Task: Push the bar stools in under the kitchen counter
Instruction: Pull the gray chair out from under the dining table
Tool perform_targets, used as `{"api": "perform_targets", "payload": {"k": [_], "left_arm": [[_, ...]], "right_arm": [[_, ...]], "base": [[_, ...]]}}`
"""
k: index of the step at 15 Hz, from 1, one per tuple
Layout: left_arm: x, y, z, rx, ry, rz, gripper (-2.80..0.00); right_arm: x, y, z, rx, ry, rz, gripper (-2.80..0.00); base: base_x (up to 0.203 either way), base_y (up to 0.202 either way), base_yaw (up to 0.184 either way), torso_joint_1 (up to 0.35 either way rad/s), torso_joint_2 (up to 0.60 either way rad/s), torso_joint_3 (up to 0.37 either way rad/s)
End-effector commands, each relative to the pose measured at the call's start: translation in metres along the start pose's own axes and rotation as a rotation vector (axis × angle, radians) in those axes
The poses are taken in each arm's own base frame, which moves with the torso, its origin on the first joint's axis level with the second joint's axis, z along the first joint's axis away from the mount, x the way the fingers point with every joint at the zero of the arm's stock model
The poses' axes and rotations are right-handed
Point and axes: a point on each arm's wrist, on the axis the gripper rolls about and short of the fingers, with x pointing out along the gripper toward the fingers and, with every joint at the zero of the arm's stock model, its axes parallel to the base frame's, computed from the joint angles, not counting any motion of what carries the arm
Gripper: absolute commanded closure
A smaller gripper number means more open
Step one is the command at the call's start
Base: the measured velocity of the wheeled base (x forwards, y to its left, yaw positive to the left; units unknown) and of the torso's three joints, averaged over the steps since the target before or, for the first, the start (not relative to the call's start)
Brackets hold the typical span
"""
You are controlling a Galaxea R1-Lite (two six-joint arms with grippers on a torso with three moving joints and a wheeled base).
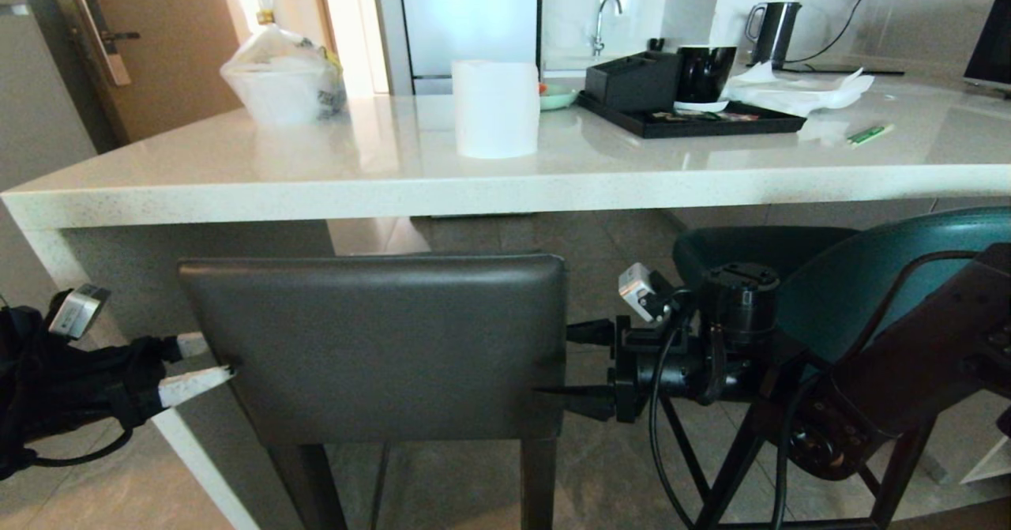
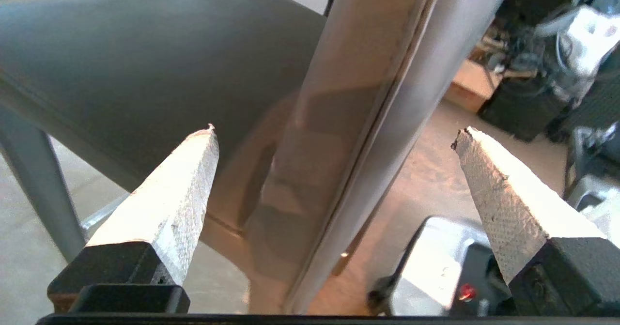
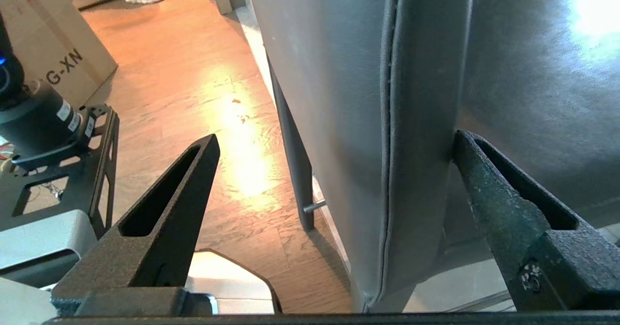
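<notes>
Nearest the robot, the grey stool (image 1: 379, 348) stands with its square leather back facing the camera, its dark legs reaching down to the tiled floor (image 1: 608, 467). The left end effector (image 1: 201, 364) sits at the back's left edge with its white fingers (image 2: 167, 204) spread wide, the edge of the back lying between them. The right end effector (image 1: 588, 368) is at the back's right edge, its black fingers (image 3: 489, 189) also spread, one on each side of the padded edge; the far one touches the back's front face. Just to the right, behind the right arm, stands the teal stool (image 1: 861, 277), its dark seat partly beneath the slab. Beyond both stools runs the kitchen counter (image 1: 505, 186); the grey stool's back stands just in front of and below its thick white edge. On the tabletop stand a white paper roll (image 1: 496, 107), a black tray (image 1: 695, 119) and a kettle (image 1: 774, 32).
</notes>
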Motion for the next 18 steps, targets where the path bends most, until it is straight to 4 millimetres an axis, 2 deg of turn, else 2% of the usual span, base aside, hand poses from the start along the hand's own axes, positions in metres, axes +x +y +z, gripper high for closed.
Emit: {"api": "perform_targets", "payload": {"k": [1,5,18], "left_arm": [[-0.005,-0.002,0.005,-0.002,-0.006,0.007,-2.80],[-0.012,-0.003,-0.003,-0.015,-0.009,0.030,-2.80],[-0.013,-0.001,-0.006,0.004,-0.010,0.034,-2.80]], "right_arm": [[-0.001,0.004,0.005,-0.015,-0.013,0.011,-2.80],[0.000,0.004,0.003,-0.011,-0.009,0.013,-2.80],[0.004,0.001,-0.002,0.001,0.000,0.016,-2.80]], "base": [[0.000,0.000,0.000,0.000,0.00,0.000],[0.000,0.000,0.000,0.000,0.00,0.000],[0.000,0.000,0.000,0.000,0.00,0.000]]}}
